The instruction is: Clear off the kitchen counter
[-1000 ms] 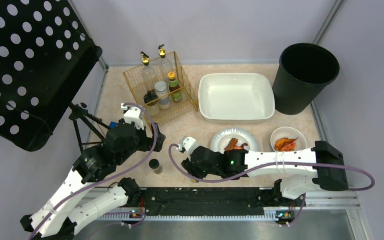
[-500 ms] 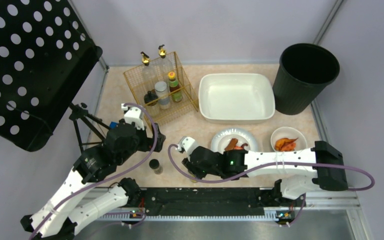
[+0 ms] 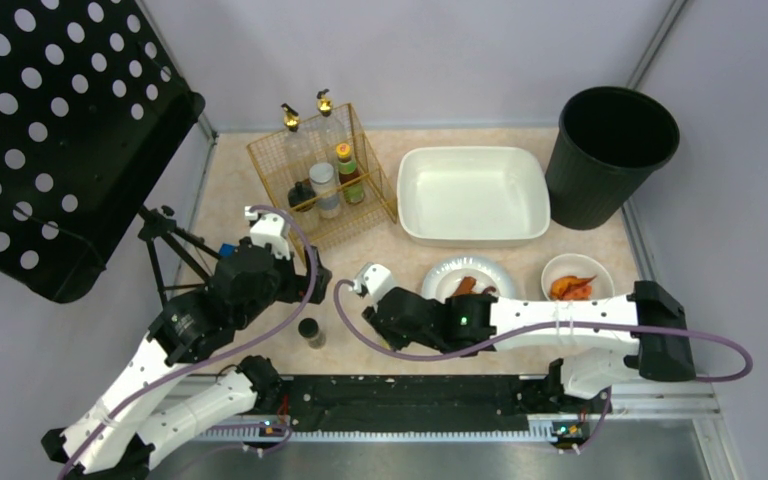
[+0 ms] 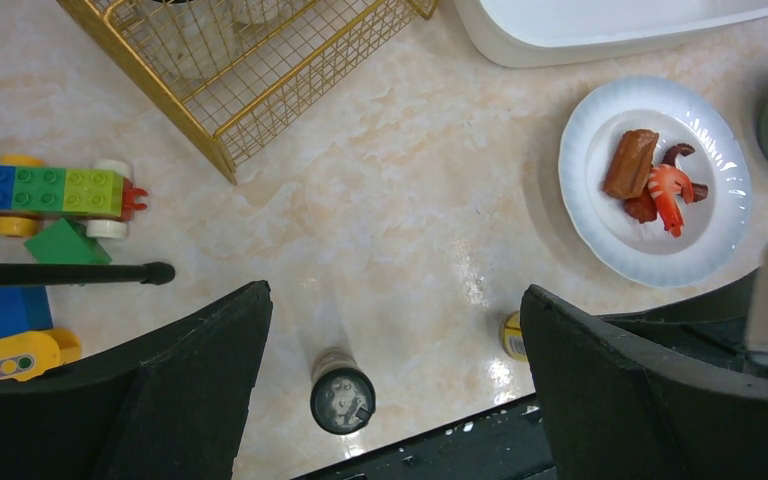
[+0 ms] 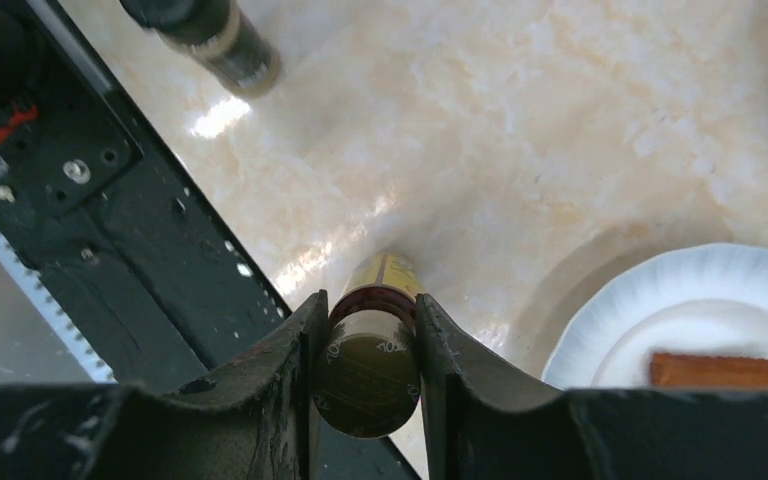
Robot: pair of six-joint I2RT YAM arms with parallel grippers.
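The kitchen counter [image 3: 392, 252] is pale marble-patterned. My right gripper [image 3: 384, 338] is at its near edge; in the right wrist view it [image 5: 368, 335] is shut on the dark cap of an upright yellow-labelled bottle [image 5: 370, 375]. The bottle also shows in the left wrist view [image 4: 513, 336]. My left gripper [image 3: 305, 282] hovers open and empty [image 4: 395, 300] above a small dark-capped shaker [image 4: 342, 398], which stands near the front edge [image 3: 310, 332].
A white plate [image 3: 438, 275] with food scraps and a white bowl [image 3: 560, 266] with orange scraps sit right of my right gripper. Behind stand a white tub [image 3: 472, 195], a black bin [image 3: 610, 160] and a gold wire basket [image 3: 260, 165] of bottles. Toy bricks [image 4: 50, 190] lie left.
My right gripper has shifted slightly left and away from the front edge, now shut on the bottle. The left arm has barely moved.
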